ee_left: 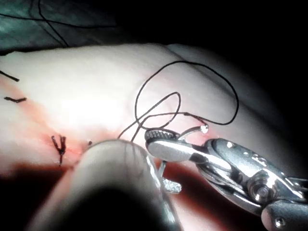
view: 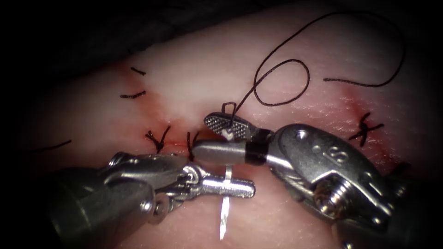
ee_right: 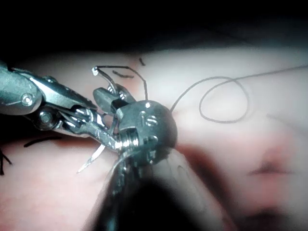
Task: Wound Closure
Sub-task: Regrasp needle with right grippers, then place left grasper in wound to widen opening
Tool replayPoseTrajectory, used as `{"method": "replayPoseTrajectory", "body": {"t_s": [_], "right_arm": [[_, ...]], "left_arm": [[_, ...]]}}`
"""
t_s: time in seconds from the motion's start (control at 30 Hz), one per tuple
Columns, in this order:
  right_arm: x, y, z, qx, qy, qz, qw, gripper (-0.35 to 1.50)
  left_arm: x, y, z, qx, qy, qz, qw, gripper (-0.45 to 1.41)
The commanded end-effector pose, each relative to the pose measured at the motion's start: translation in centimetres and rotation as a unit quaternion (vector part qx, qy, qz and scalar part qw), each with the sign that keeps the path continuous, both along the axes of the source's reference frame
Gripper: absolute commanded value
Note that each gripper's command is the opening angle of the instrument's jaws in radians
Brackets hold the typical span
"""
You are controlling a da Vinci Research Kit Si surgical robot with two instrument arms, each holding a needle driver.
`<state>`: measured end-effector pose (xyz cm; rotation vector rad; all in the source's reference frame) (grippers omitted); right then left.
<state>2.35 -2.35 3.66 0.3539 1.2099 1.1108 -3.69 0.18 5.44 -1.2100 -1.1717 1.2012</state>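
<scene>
I see the needle [view: 225,203] in the lower centre of the endoscope frame, standing nearly upright in the picture, its point [view: 223,234] low over bare tissue [view: 194,60] and out of it. My left tool [view: 230,188] comes in from the lower left with its jaws clenched across the needle's shaft, a little above the pointed half. My right tool [view: 221,138] enters from the lower right with jaws spread, the toothed upper one [view: 228,125] raised and the smooth lower one [view: 217,151] under it; the swaged end of the needle sits between them, and I cannot tell whether either jaw touches it. The thread [view: 281,83] leaves that end and curls in a loose loop over the upper right. Two tied stitches [view: 158,138] sit on the cut [view: 177,144] just left of the tools, another [view: 364,129] at right. As I judge it, doing this well means keeping the left grip steady, the point off the tissue, and the loose loop clear of both jaws.
</scene>
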Motion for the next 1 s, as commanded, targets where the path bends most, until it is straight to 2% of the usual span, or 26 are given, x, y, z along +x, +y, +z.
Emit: {"method": "replayPoseTrajectory", "body": {"t_s": [0.03, 0.27, 0.3, 0.33, 0.37, 0.4, 0.43, 0.47, 0.5, 0.57, 0.67, 0.7, 0.77, 0.8, 0.83, 0.87, 0.9, 0.93, 0.97, 1.0], "right_arm": [[0.12, 0.07, 0.0, 0.0, -0.001, -0.003, 1.0, -0.35], [0.1, 0.05, 0.01, 0.004, -0.01, -0.015, 1.0, -0.35], [0.09, 0.07, 0.02, 0.005, -0.011, -0.014, 1.0, -0.35], [0.08, 0.09, 0.02, 0.005, -0.011, -0.012, 1.0, -0.35], [0.07, 0.11, 0.03, 0.005, -0.01, -0.009, 1.0, -0.35], [0.07, 0.14, 0.04, 0.005, -0.01, -0.008, 1.0, -0.35], [0.06, 0.17, 0.05, 0.007, -0.006, -0.001, 1.0, -0.35], [0.03, 0.23, 0.07, 0.005, -0.005, 0.002, 1.0, -0.35], [0.03, 0.23, 0.07, 0.005, -0.005, 0.002, 1.0, -0.35], [-0.03, 0.32, 0.11, -0.008, -0.011, -0.003, 1.0, -0.35], [-0.18, 0.47, 0.19, -0.032, -0.018, 0.002, 0.999, -0.35], [-0.2, 0.49, 0.2, -0.034, -0.02, 0.001, 0.999, -0.35], [-0.25, 0.53, 0.24, -0.042, -0.024, 0.0, 0.999, -0.35], [-0.25, 0.53, 0.24, -0.042, -0.024, 0.0, 0.999, -0.35], [-0.31, 0.58, 0.29, -0.045, -0.025, 0.002, 0.999, -0.35], [-0.31, 0.58, 0.29, -0.045, -0.025, 0.002, 0.999, -0.35], [-0.33, 0.59, 0.31, -0.048, -0.026, 0.002, 0.999, -0.35], [-0.35, 0.6, 0.32, -0.049, -0.025, 0.003, 0.998, -0.35], [-0.35, 0.6, 0.32, -0.049, -0.025, 0.003, 0.998, -0.35], [-0.36, 0.6, 0.32, -0.055, -0.026, 0.002, 0.998, -0.35]], "left_arm": [[-0.05, 0.09, 0.02, -0.003, -0.001, 0.0, 1.0, -0.45], [-0.02, 0.09, 0.01, -0.011, -0.001, 0.003, 1.0, -0.45], [-0.01, 0.09, 0.0, -0.032, 0.002, 0.003, 0.999, 0.12], [-0.01, 0.1, 0.0, -0.037, 0.007, 0.0, 0.999, 0.42], [0.0, 0.1, -0.01, -0.052, 0.013, -0.003, 0.999, 0.81], [0.0, 0.1, -0.01, -0.064, 0.016, -0.003, 0.998, 1.06], [0.0, 0.09, -0.01, -0.085, 0.024, -0.006, 0.996, 1.21], [0.01, 0.07, -0.01, -0.123, 0.039, -0.01, 0.992, 1.28], [0.01, 0.07, -0.01, -0.123, 0.039, -0.01, 0.992, 1.28], [0.08, 0.0, -0.02, -0.163, 0.042, -0.003, 0.986, 1.33], [0.2, -0.08, -0.02, -0.235, 0.06, 0.018, 0.97, 1.25], [0.21, -0.07, -0.01, -0.268, 0.07, 0.022, 0.961, 1.18], [0.23, 0.0, 0.03, -0.368, 0.086, 0.032, 0.925, 0.76], [0.23, 0.0, 0.03, -0.368, 0.086, 0.032, 0.925, 0.76], [0.23, 0.09, 0.12, -0.423, 0.071, 0.042, 0.902, 0.04], [0.23, 0.09, 0.12, -0.423, 0.071, 0.042, 0.902, 0.04], [0.23, 0.12, 0.15, -0.423, 0.054, 0.05, 0.903, -0.4], [0.21, 0.16, 0.2, -0.421, 0.053, 0.067, 0.903, -0.45], [0.21, 0.16, 0.2, -0.421, 0.053, 0.067, 0.903, -0.45], [0.18, 0.19, 0.23, -0.428, 0.073, 0.094, 0.896, -0.45]]}}
